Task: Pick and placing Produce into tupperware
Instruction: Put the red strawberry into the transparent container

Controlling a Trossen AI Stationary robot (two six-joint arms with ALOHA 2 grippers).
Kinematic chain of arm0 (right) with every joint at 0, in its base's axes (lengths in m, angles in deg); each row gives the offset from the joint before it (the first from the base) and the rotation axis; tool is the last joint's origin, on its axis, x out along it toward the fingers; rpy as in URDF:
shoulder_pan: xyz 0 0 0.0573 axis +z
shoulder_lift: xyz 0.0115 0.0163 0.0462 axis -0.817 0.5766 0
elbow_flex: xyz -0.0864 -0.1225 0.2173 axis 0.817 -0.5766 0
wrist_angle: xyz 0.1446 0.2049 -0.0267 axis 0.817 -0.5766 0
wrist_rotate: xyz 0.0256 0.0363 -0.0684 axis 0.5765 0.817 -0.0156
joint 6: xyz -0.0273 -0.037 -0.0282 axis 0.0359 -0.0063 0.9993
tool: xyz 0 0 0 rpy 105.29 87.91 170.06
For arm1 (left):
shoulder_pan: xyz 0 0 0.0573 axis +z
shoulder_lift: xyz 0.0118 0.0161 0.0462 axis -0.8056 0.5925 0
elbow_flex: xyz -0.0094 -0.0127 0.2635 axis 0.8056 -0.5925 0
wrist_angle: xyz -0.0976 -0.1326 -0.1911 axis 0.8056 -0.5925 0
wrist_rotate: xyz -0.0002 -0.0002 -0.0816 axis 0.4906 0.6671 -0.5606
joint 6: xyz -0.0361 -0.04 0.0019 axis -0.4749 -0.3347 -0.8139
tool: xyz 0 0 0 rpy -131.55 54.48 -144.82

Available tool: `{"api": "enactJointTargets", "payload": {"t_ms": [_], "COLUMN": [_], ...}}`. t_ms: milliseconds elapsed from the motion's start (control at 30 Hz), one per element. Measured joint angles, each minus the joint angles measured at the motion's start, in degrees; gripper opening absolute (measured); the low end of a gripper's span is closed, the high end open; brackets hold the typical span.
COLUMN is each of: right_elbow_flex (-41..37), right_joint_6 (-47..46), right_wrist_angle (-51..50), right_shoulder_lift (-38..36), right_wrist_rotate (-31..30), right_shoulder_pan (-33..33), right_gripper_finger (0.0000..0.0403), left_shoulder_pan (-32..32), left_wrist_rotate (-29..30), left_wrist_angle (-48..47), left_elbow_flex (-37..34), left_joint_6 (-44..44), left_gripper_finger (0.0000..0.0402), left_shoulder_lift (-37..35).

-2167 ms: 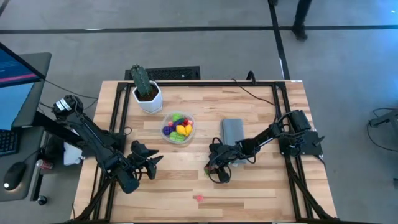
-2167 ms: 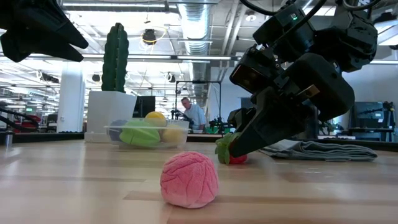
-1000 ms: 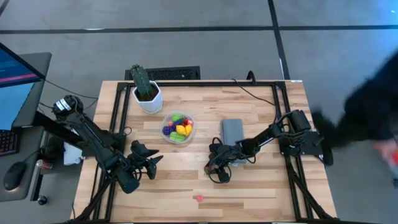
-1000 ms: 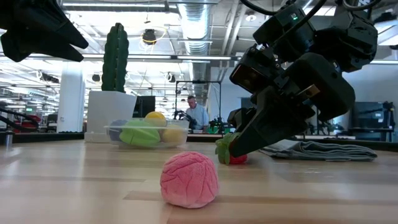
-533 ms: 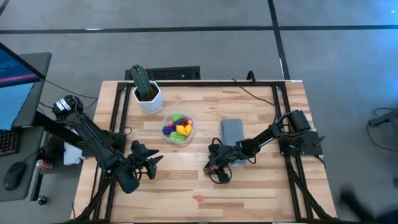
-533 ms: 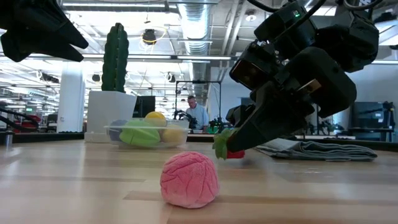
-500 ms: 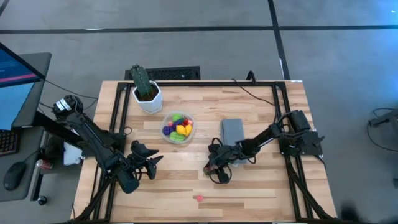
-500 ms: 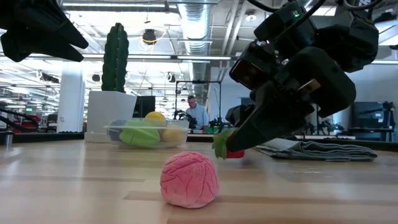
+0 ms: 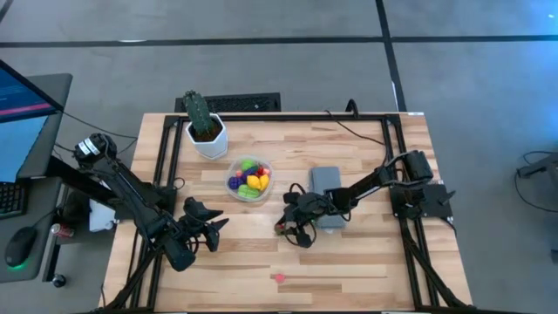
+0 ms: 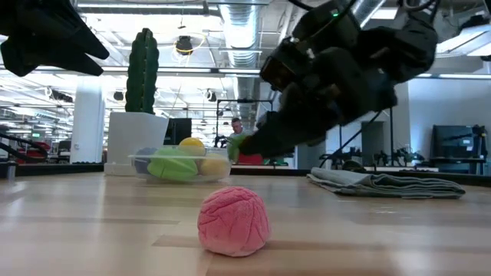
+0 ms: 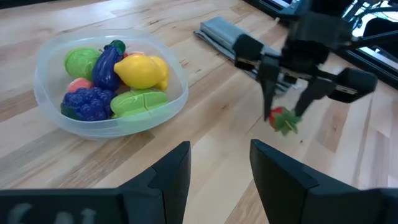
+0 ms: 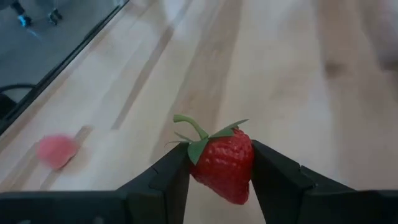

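Left wrist view: tupperware (image 11: 112,121) holding produce (image 11: 118,78)

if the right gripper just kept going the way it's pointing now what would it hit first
Probably the bare table. The right gripper, shut on the strawberry, is tilted down at open wood. The pink toy lies off to one side of that line, and the tupperware isn't ahead in its wrist view. Depth is uncertain.
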Motion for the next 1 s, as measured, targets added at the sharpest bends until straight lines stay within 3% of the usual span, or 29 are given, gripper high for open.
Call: {"api": "enactJointTargets", "payload": {"t_ms": [433, 700, 1000], "right_elbow_flex": [9.0, 17.3, 23.5], "right_joint_6": [3.6, 7.5, 9.8], "right_wrist_angle": [-0.6, -10.1, -18.9], "right_shoulder_lift": [-0.1, -0.1, -0.1], "right_wrist_rotate": [1.8, 3.7, 4.8], "right_shoulder_pan": [-11.4, -18.2, -21.1], "right_gripper_finger": [0.0178, 0.0172, 0.0179], "left_shoulder_pan": [-0.3, -0.3, -0.3], "left_wrist_rotate": [-0.5, -0.1, 3.5], "left_wrist_angle": [1.2, 1.1, 0.6], "left_elbow_flex": [0.0, 0.0, 0.0], "left_joint_6": [2.1, 4.3, 5.1], "left_gripper_finger": [0.0155, 0.0155, 0.0155], "left_shoulder_lift": [0.0, 0.0, 0.0]}}
